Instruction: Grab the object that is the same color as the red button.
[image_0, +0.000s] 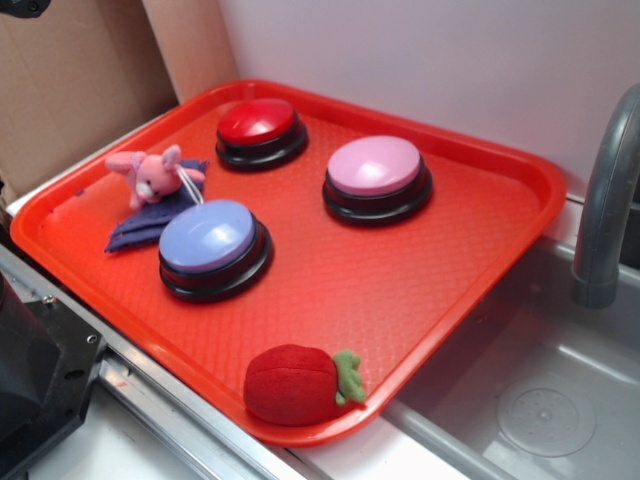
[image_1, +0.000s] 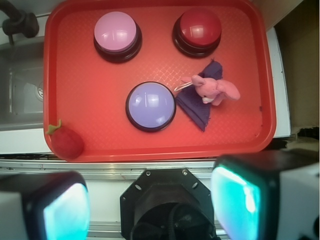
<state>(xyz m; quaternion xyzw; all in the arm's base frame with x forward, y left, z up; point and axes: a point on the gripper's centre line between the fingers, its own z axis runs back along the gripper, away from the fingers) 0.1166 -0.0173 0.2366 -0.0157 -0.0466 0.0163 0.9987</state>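
Plush strawberry (image_0: 296, 385) in tray (image_0: 430, 290) corner

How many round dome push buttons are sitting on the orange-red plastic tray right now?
3: the red dome button at the far corner, the pink-topped button beside it, the lavender-blue-topped button mid-tray by the pink plush bunny. None looks hidden.

It looks like a toy kitchen set up as a robot test bench: a grey plastic sink (image_0: 560, 400) with a moulded drain and grey faucet (image_0: 608, 200), a red tray (image_0: 420, 300) beside it, cardboard panels (image_0: 70, 80) behind
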